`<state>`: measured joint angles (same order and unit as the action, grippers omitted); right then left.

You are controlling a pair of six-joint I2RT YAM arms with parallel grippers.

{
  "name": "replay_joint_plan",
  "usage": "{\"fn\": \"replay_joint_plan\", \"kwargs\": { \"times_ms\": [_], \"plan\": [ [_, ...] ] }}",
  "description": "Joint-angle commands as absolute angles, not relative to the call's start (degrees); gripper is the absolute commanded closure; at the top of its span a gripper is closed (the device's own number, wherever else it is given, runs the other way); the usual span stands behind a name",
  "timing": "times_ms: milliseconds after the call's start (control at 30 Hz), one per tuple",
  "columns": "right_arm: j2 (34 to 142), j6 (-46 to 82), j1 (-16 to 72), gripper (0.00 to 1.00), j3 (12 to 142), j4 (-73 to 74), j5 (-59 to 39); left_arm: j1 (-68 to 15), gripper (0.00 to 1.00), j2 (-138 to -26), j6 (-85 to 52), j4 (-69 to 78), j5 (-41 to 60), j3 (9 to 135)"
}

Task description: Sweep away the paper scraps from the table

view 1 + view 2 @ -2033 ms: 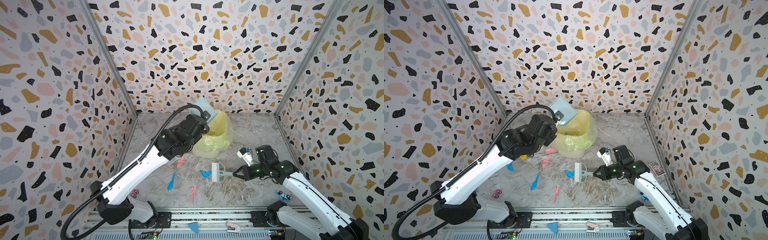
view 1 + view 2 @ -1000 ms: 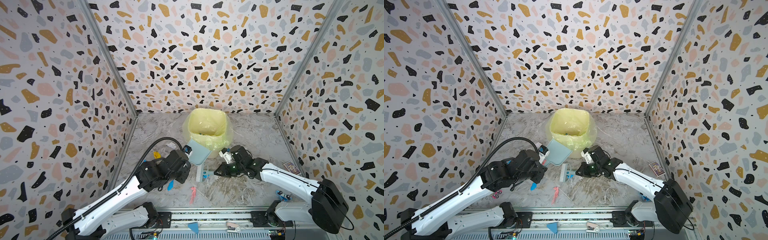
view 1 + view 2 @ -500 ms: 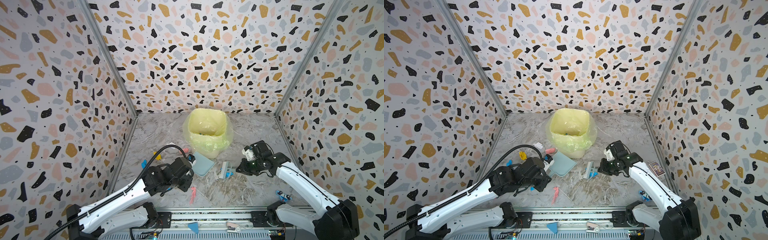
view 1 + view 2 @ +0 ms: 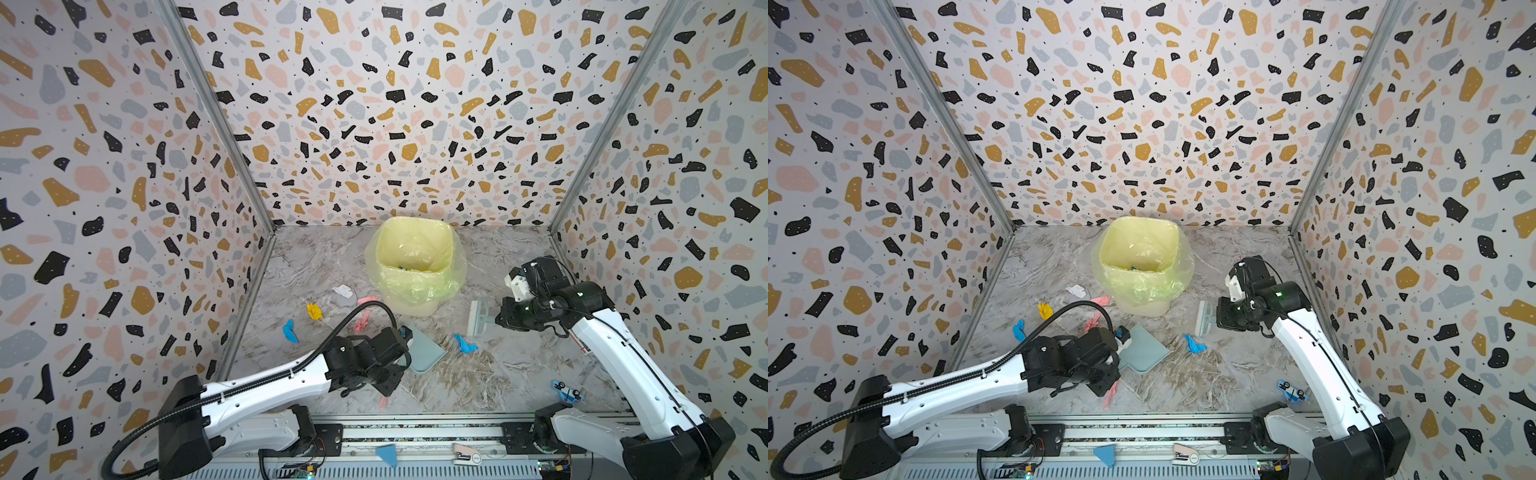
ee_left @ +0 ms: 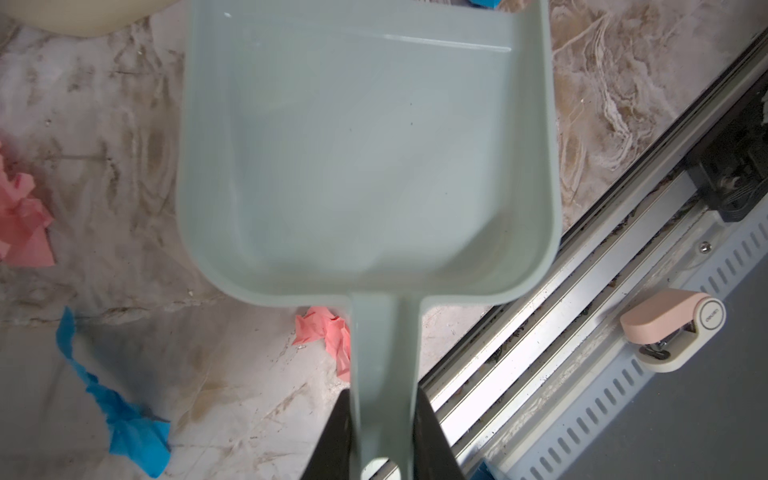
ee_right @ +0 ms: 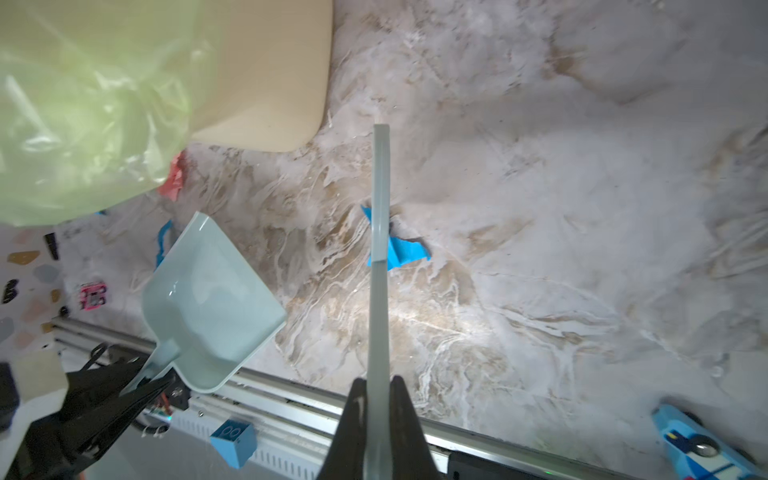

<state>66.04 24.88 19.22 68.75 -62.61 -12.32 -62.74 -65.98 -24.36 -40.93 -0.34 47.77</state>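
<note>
Paper scraps lie scattered on the marble table (image 4: 478,386): a blue scrap (image 4: 465,345) (image 6: 405,251) between dustpan and brush, further left a blue scrap (image 4: 289,330), a yellow one (image 4: 313,311), a white one (image 4: 343,291) and pink ones (image 4: 361,322). A pink scrap (image 5: 328,332) sits by the dustpan handle. My left gripper (image 5: 381,399) is shut on the handle of a pale green dustpan (image 4: 424,353), which is empty and a little above the table. My right gripper (image 6: 378,380) is shut on the brush (image 4: 478,318) handle, right of the blue scrap.
A bin lined with a yellow bag (image 4: 411,286) stands at the back middle, holding some scraps. A blue toy car (image 4: 566,390) sits front right. A pink stapler (image 4: 465,457) and a blue piece (image 4: 386,455) rest on the front rail. Speckled walls close three sides.
The left arm brought the dustpan down from over the bin to just above the table in front of it. The right arm drew the brush back right, away from the blue scrap.
</note>
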Motion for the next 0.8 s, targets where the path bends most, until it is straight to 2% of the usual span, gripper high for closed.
{"fn": "replay_joint_plan", "kwargs": {
  "times_ms": [0,100,267,767],
  "plan": [
    [68.19,22.49,20.53,1.0,71.4,-67.25,-2.9,-63.76,0.79,-69.09,-21.52,-37.48,0.35,49.97],
    [70.67,22.54,24.38,1.0,72.66,-68.15,4.09,-64.42,0.79,-72.34,-19.68,-36.92,0.27,51.34],
    [74.72,22.91,30.75,1.0,74.24,-69.18,9.87,-64.69,0.79,-75.67,-16.85,-36.96,-0.17,52.38],
    [78.48,21.18,35.3,1.0,74.06,-68.73,9.62,-64.69,0.81,-85.33,-10.21,-35.23,-1.19,56.24]
  ]
}}
